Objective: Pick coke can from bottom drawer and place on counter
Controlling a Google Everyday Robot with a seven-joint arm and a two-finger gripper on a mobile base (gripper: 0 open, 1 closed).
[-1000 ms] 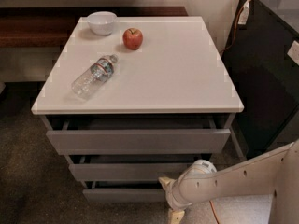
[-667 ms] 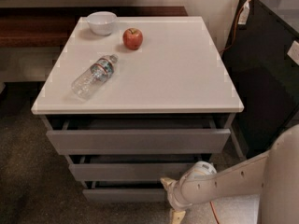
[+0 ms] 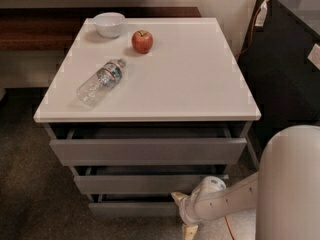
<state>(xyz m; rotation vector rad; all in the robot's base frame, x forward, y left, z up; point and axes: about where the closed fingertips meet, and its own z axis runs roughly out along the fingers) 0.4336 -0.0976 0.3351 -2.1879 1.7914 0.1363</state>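
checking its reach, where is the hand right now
In the camera view the hand is low and right of centre, at the right end of the bottom drawer, just below the middle drawer.
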